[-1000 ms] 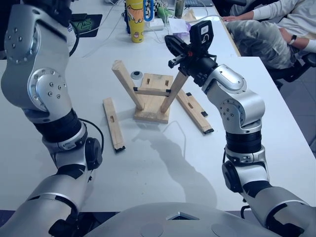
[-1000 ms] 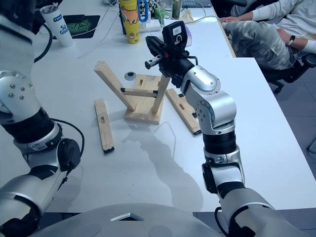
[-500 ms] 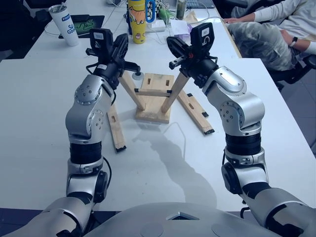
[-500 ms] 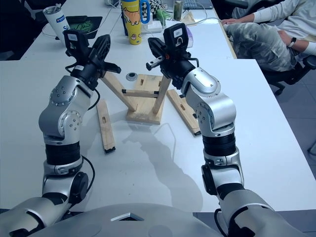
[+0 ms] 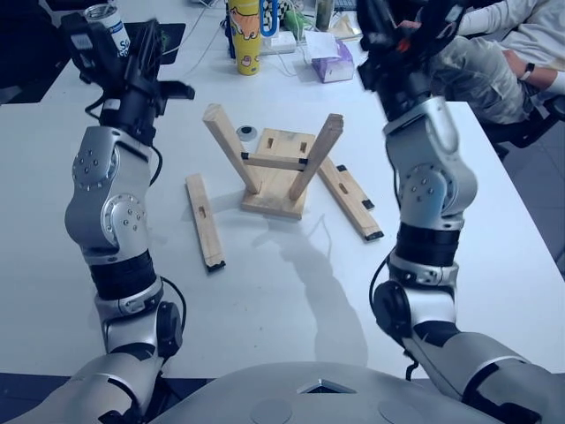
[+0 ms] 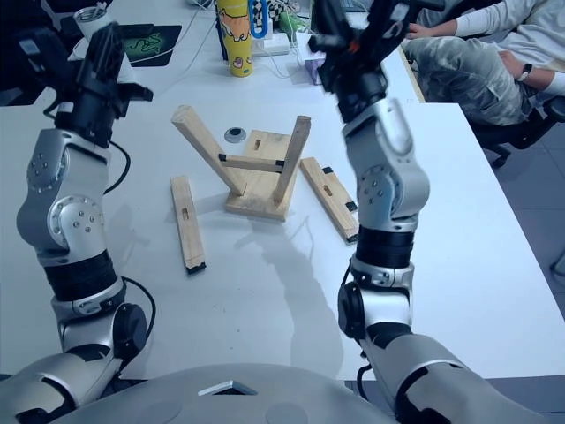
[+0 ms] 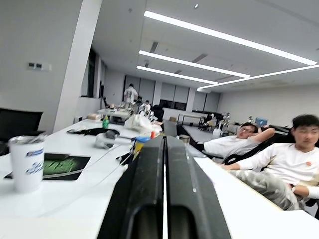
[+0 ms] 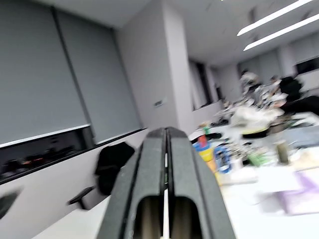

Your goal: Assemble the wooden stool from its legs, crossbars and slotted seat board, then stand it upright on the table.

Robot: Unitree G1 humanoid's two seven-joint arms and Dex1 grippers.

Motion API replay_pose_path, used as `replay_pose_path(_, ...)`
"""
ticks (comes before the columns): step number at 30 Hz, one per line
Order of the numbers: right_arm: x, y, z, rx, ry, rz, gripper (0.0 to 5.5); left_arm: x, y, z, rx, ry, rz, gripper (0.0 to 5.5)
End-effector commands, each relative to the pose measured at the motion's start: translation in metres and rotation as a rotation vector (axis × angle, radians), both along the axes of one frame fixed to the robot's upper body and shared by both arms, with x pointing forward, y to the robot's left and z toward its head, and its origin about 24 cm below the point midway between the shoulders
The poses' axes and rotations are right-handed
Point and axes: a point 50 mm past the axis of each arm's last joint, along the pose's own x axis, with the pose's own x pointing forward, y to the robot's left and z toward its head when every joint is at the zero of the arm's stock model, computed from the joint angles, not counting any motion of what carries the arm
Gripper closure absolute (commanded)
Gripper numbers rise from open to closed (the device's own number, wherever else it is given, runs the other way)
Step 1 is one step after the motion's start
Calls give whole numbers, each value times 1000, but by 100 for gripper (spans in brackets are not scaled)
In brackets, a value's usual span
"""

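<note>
Where the head camera looks down on the table (image 5: 265, 300), we see the half-built stool upside down. Its seat board (image 5: 275, 181) lies flat, and two legs (image 5: 231, 148) rise from it, tilted apart and joined by a crossbar (image 5: 274, 162). One loose leg (image 5: 204, 221) lies just left of the board, another loose piece (image 5: 351, 201) just right. From the left wrist, our left pincer (image 7: 164, 144) is closed, fingers pressed together. From the right wrist, the right pincer (image 8: 166, 133) looks the same: narrow, fingers touching.

Silver arms (image 5: 101, 190), black tools (image 7: 165, 147).
</note>
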Motion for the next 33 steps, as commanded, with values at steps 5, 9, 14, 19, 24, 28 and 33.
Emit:
replay_pose_path(5,20,-62,-104,-479,258,-95,550,-9,-1,-27,94,110,-32,545)
replay_pose_path(9,9,-42,-136,-640,284,70,550,-11,0,-39,153,182,-43,545)
replay_pose_path(14,-28,27,-130,-776,65,479,550,-11,8,-53,189,278,-11,545)
replay_pose_path(19,-66,52,-101,-744,-28,803,550,-11,32,-63,181,352,134,545)
replay_pose_path(24,-24,31,-111,-873,70,403,550,-16,58,-71,170,399,282,545)
replay_pose_path(28,-3,7,-120,-958,164,255,550,-27,50,-87,268,495,131,545)
replay_pose_path(33,7,-2,-133,-1075,248,269,550,-55,27,-100,581,593,-256,545)
